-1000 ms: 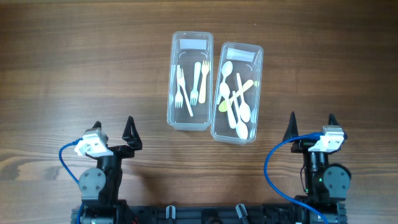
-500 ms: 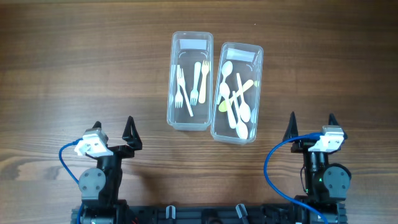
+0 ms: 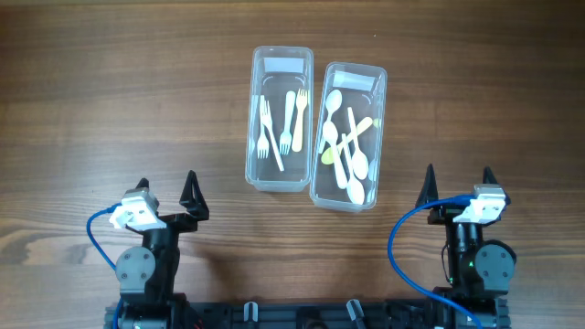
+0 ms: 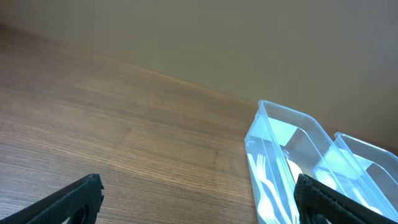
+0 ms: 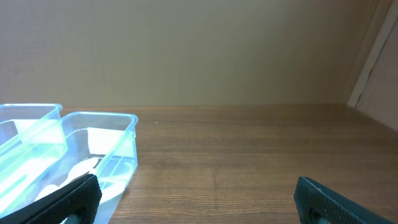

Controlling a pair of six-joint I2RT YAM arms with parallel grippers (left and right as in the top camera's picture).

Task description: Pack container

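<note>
Two clear tubs sit side by side mid-table, touching or nearly so along their long sides. The fork tub [image 3: 279,119] on the left has a few white forks [image 3: 279,128] lying lengthwise in it, and the spoon tub [image 3: 348,135] on the right, a bit tilted, holds a loose pile of spoons [image 3: 347,146], one of them yellowish. Nothing loose on the table [image 3: 110,100] that I can see, so packing looks either already sorted or waiting on lids that aren't in shot. Hard to say which.

Both arms are parked at the near edge, well apart from the tubs. Left gripper [image 3: 165,195] is spread wide with nothing in it, and the right gripper [image 3: 457,187] is the same: wide and empty. The wrist views back that up, with fingertips at the frame corners and only wood and tub walls between them.

If the next move is grabbing a tub, I'd go for a long wall near a corner, since that thin plastic probably flexes in the middle. Come down from above rather than sliding in low, because bumping one tub will likely shove the other. Spoons are heaped, so keep it level when lifting.
</note>
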